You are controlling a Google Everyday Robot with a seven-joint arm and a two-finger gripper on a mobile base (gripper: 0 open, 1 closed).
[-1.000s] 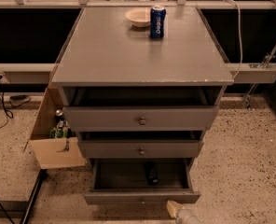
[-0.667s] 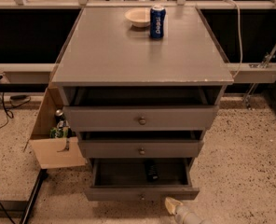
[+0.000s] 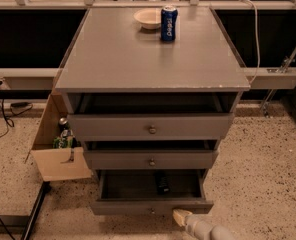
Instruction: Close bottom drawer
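The bottom drawer (image 3: 138, 207) of the grey cabinet is pulled out furthest of the three, its slim front panel low in the camera view, with a small knob (image 3: 152, 211) at its centre. A dark object (image 3: 162, 182) lies inside it. My gripper (image 3: 180, 217) comes in from the bottom right, its pale tip right at the front panel just right of the knob.
The top drawer (image 3: 151, 126) and middle drawer (image 3: 151, 160) stand slightly open. A blue can (image 3: 168, 23) and a bowl (image 3: 148, 19) sit on the cabinet top. An open cardboard box (image 3: 58, 154) with cans stands left of the cabinet. Cables lie on the floor at left.
The gripper has moved up and left from the floor toward the bottom drawer's front. The drawer is a little less far out than before.
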